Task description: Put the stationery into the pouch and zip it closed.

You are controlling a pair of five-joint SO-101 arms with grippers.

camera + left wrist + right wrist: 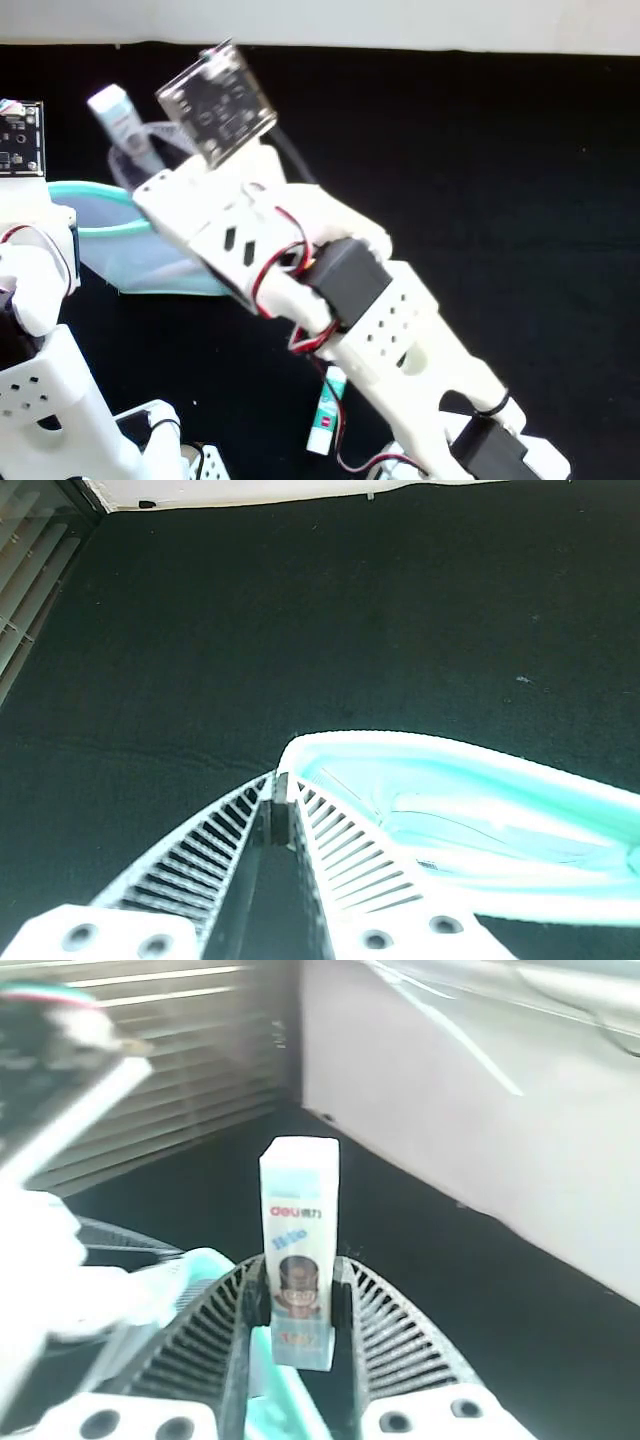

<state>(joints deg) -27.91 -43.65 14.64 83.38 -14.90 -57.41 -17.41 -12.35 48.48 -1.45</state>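
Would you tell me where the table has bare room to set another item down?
The black table right of the right arm is bare to its far edge. Crowded at left: the pouch, the eraser in the right claw, a small tube beneath that arm.

Black table cover (480,150): fills most of frame | white wall (400,20): strip along top edge | slatted blinds (200,1060): upper left, beyond table

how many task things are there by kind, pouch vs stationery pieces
pouch: 1
stationery pieces: 2, the white block in the right gripper and the white-and-teal stick on the table
total: 3
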